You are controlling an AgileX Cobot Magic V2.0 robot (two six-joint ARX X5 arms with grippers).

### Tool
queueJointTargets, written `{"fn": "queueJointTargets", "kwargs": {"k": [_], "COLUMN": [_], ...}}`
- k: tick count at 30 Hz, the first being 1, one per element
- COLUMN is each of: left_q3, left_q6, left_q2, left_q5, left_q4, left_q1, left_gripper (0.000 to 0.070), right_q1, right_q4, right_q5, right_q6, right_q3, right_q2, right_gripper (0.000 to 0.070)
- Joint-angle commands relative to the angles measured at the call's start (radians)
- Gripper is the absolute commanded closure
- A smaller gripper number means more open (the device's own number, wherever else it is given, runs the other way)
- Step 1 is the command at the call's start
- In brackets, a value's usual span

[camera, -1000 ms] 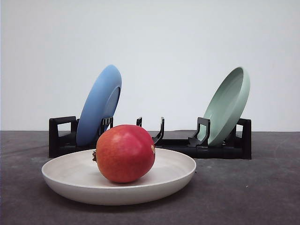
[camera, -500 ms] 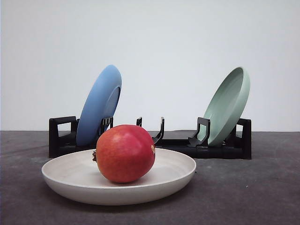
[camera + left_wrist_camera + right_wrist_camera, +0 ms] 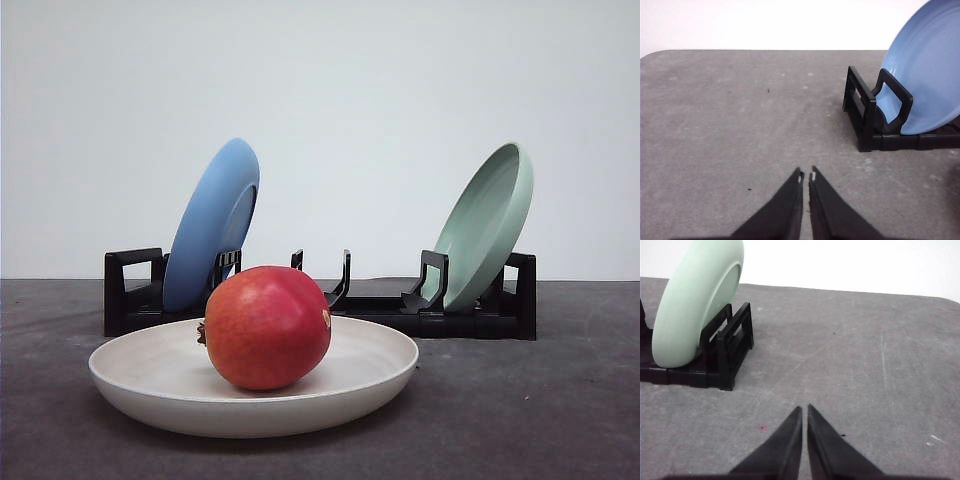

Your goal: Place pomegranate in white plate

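The grey worktop [image 3: 560,400] carries a black rack [image 3: 470,312], in which a blue plate [image 3: 212,222] and a pale green plate [image 3: 488,225] are propped. In front, the pomegranate [image 3: 267,327] is seated in the white plate [image 3: 150,385]. Both the left gripper [image 3: 806,178] and the right gripper [image 3: 804,411] are seen with jaws closed, empty.

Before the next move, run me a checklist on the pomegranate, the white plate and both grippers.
1. Pomegranate resting inside the white plate: ok.
2. White plate flat on the table, in front of the black rack: ok.
3. Left gripper empty, fingers together over bare table: ok.
4. Right gripper empty, fingers together over bare table: ok.
5. Blue plate and pale green plate both leaning in the rack's slots: ok.
6. Whether the fruit could roll on the plate: cannot tell.
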Motion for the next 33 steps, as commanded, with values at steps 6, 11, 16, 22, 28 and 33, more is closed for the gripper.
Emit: {"fn": "queueJointTargets", "kwargs": {"k": [6, 11, 16, 22, 28, 33], "left_q3": [-0.01, -0.01, -0.01, -0.01, -0.01, -0.01], "left_q6": [0.007, 0.007, 0.007, 0.007, 0.007, 0.007], "left_q2": [0.0, 0.0, 0.0, 0.0, 0.0, 0.0], "left_q5": [-0.002, -0.002, -0.002, -0.002, -0.002, -0.002], "left_q4": [-0.005, -0.005, -0.005, -0.005, -0.005, -0.005], "left_q1": [0.0, 0.0, 0.0, 0.0, 0.0, 0.0], "left_gripper": [0.07, 0.07, 0.07, 0.07, 0.07, 0.07], "right_q1": [-0.001, -0.001, -0.001, -0.001, -0.001, -0.001], "right_q4": [0.01, 0.01, 0.01, 0.01, 0.01, 0.01], "right_q5": [0.0, 0.0, 0.0, 0.0, 0.0, 0.0], "right_q6": [0.013, 0.013, 0.013, 0.013, 0.013, 0.013], "right_q3": [-0.005, -0.005, -0.005, -0.005, -0.005, -0.005], "right_q2": [-0.002, -0.002, -0.002, -0.002, -0.002, -0.002], "right_gripper": [0.069, 0.069, 0.069, 0.069, 0.069, 0.069]}}
